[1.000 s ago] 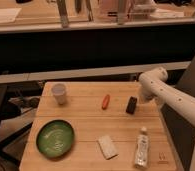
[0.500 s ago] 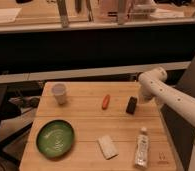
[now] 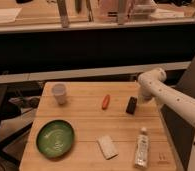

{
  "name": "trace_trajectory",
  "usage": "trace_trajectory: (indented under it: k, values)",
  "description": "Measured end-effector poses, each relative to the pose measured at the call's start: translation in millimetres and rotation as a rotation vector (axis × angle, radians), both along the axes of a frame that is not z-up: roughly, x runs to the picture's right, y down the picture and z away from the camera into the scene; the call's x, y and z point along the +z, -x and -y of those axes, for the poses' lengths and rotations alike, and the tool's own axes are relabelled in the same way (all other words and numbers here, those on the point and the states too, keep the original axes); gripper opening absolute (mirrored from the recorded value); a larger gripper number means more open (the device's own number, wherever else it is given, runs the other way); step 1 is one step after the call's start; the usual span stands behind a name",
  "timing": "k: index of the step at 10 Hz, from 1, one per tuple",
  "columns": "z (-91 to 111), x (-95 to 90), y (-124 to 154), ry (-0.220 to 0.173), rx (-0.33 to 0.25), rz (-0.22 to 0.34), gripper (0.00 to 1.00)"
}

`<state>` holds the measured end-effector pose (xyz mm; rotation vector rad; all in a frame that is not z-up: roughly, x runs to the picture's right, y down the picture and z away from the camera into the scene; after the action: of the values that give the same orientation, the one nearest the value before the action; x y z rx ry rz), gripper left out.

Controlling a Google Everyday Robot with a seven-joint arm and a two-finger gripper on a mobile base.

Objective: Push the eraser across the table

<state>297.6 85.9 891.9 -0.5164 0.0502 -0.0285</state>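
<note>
The eraser point(image 3: 131, 105), a small black oblong block, lies on the right part of the light wooden table point(image 3: 86, 122), just right of an orange carrot-like piece point(image 3: 106, 101). The white arm comes in from the right and bends down at its elbow. My gripper point(image 3: 140, 98) is held above the table to the right of the eraser, not touching it.
A white cup point(image 3: 59, 93) stands at the back left. A green plate point(image 3: 55, 138) lies at the front left. A pale flat block point(image 3: 107, 147) and a white tube point(image 3: 141, 147) lie near the front edge. A dark counter runs behind the table.
</note>
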Motion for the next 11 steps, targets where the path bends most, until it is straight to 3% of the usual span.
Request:
trace_trajectory:
  k: [11]
  values:
    - [-7.9, 8.5, 16.4, -0.003, -0.059, 0.048, 0.02]
